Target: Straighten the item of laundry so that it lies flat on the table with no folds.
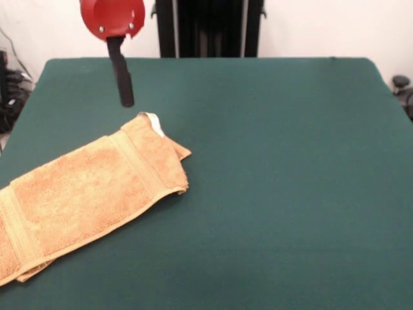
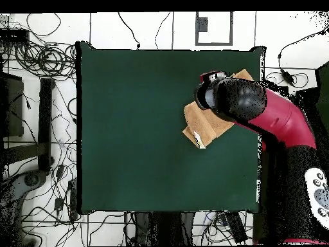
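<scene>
From the front camera I see the towel (image 1: 90, 194) lying on the green tabletop (image 1: 277, 161), over on the picture's left side. It is not spread out. It is folded into a long strip, and I can see more than one layer at its edges. Its long way runs on a slant, from the low left edge of the picture up toward the middle. The low end goes right to the picture's edge, so I cannot see where it stops. The upper end points up and to the right, and it looks bunched, with one corner sticking out to the right. A small white tag (image 1: 155, 123) peeks out at that upper tip. Woven bands cross the strip, one near the upper end and one near the low end. My robot's hand (image 1: 124, 77) hangs down from a red round part of the arm (image 1: 111, 16), well above the cloth and nearer the front camera than the tagged tip. It looks like one dark stick from here, and I cannot tell if it is apart or together. It does not touch the cloth, but hangs well above it. From the overhead camera, the towel (image 2: 205, 123) sits near the right edge of the tabletop (image 2: 135, 128), slanting too, and the big red and black arm (image 2: 257, 109) covers much of it. The white tag (image 2: 198, 139) shows at the lower left end of the cloth there.
</scene>
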### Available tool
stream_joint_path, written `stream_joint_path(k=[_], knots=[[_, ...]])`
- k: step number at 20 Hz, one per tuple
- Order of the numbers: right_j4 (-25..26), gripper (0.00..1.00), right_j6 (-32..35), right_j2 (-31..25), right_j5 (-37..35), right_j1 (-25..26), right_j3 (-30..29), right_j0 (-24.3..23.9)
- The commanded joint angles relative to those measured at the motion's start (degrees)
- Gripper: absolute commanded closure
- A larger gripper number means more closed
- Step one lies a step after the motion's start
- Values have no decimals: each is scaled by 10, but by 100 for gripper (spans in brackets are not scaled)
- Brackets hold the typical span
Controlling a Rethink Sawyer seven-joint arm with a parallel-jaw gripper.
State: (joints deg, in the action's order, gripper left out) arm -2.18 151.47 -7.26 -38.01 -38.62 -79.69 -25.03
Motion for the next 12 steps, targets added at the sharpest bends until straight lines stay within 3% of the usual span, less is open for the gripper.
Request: stream_joint_path(k=[1,7,12], knots=[[-2,0,4,-66,87,60,-78,16],[-4,0,35,-33,92,89,-28,45],[-22,0,38,-41,80,97,-33,44]])
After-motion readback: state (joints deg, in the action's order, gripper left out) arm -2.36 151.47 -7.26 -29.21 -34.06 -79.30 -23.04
